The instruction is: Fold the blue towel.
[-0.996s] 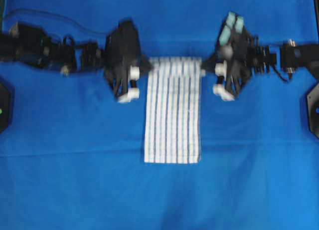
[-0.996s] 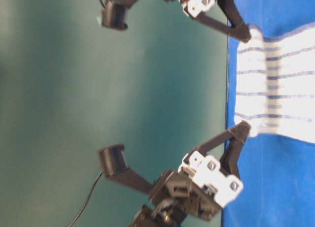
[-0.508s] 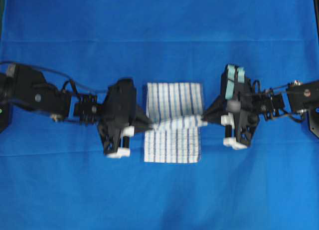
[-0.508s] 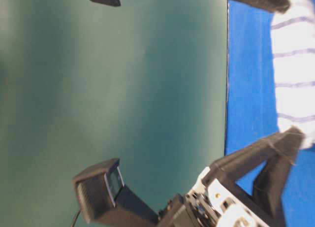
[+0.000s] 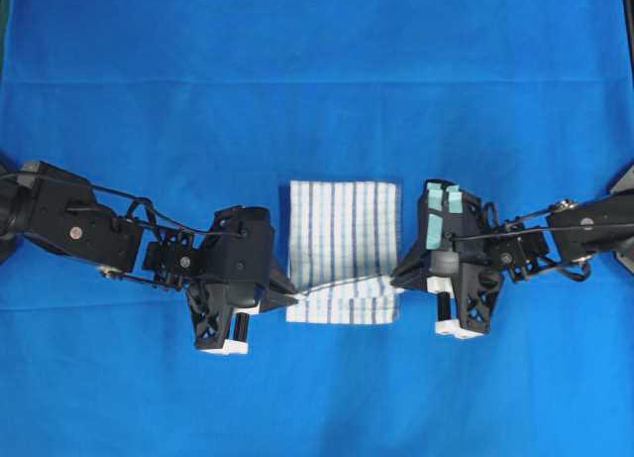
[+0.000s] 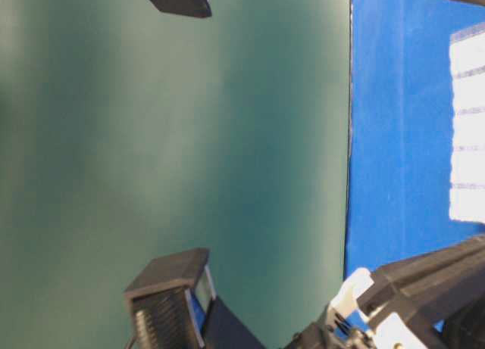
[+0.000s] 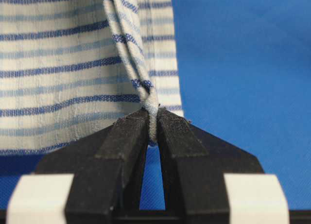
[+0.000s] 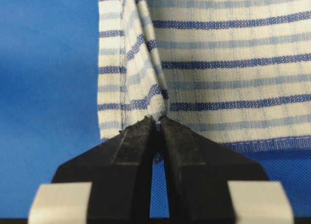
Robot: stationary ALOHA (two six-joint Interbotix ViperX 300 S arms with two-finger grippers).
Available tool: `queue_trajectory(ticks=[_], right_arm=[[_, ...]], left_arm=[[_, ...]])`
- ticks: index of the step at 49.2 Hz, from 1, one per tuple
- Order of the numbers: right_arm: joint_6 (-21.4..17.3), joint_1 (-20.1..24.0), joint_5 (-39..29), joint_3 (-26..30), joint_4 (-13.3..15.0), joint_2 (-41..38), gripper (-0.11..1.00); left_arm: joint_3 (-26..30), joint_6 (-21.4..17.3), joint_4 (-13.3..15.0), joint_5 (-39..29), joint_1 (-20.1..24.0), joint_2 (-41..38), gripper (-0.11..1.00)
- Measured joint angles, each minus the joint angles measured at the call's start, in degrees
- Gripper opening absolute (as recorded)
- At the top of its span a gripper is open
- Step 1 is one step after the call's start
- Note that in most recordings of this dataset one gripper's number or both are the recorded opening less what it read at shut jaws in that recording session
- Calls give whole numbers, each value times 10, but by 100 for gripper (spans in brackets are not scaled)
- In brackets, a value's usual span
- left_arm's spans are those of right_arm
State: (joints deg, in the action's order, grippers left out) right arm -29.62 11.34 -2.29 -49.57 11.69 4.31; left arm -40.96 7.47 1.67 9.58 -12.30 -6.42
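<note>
In the overhead view, the white towel with blue stripes lies in the middle of the table, which is covered in plain blue cloth. The left end effector sits at the towel's lower left side and the right end effector at its lower right side. A lifted edge of the towel runs between the two tips, just above the towel's near hem.

In the table-level view, only a strip of the towel shows at the right edge on the blue covering; dark arm parts fill the bottom, and no grip can be told there.

In the left wrist view, the left end effector is closed on a pinched fold of the towel, which rises from between its tips.

In the right wrist view, the right end effector is likewise clamped on a pinched fold of the towel.
</note>
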Motion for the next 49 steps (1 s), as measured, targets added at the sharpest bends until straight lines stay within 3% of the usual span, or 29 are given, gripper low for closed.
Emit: queue_trajectory(ticks=[13, 18, 20, 27, 30, 40, 49], right_arm=[[0, 9, -2, 11, -4, -16, 7], [0, 11, -8, 16, -5, -20, 8], [2, 11, -9, 18, -6, -21, 15], [1, 13, -11, 25, -6, -23, 57], [2, 13, -19, 33, -6, -22, 68], [10, 13, -85, 61, -4, 25, 63], [10, 13, -141, 69, 26, 105, 63]], left_arm=[[2, -1, 0, -2, -1, -7, 6], [1, -2, 0, -2, -1, -7, 16], [1, -4, -1, -3, -1, -8, 26], [1, -10, 0, -11, 2, -6, 60], [1, -10, 0, -21, 5, -2, 68], [1, -16, 0, -87, 21, 56, 67], [-5, -44, -1, -142, 29, 135, 67]])
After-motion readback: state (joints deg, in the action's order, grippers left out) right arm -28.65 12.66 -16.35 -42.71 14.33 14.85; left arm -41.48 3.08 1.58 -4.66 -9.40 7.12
